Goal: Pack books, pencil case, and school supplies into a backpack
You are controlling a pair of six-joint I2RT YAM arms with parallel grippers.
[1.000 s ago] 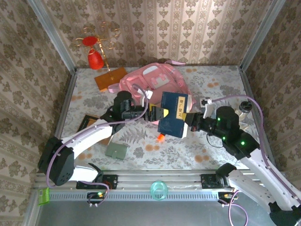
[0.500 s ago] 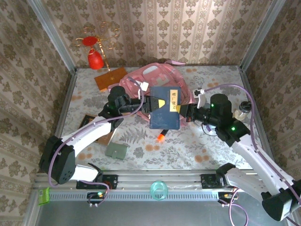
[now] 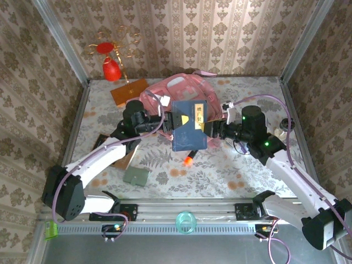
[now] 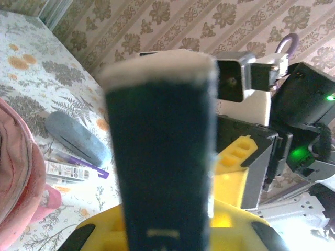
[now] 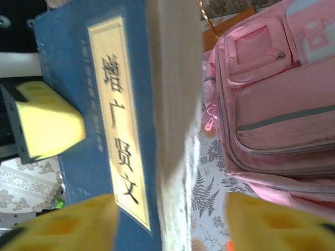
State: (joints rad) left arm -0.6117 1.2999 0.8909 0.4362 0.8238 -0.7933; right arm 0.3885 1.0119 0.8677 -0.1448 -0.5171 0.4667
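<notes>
The navy book [image 3: 188, 131] with its yellow label hangs over the table just in front of the pink backpack [image 3: 181, 93]. My left gripper [image 3: 171, 122] is shut on the book's left edge; in the left wrist view the dark book [image 4: 162, 157] fills the space between the yellow fingers [image 4: 99, 235]. My right gripper [image 3: 213, 129] is at the book's right edge with its jaws wide apart, and the book [image 5: 120, 130] lies against one finger [image 5: 63, 225] with a gap to the other. An orange and black marker [image 3: 187, 160] lies below the book. A brown book [image 3: 118, 157] sits under the left arm.
A grey-blue pencil case [image 4: 76, 138] and a purple pen [image 4: 78, 167] lie on the table beside the backpack [image 4: 13, 172]. An orange board with a gold wire stand [image 3: 129, 91] is at the back left. A grey-green square [image 3: 136, 176] lies front left.
The navy book has moved left and back toward the backpack and turned squarer. Both arms moved with it, the right arm stretching further left.
</notes>
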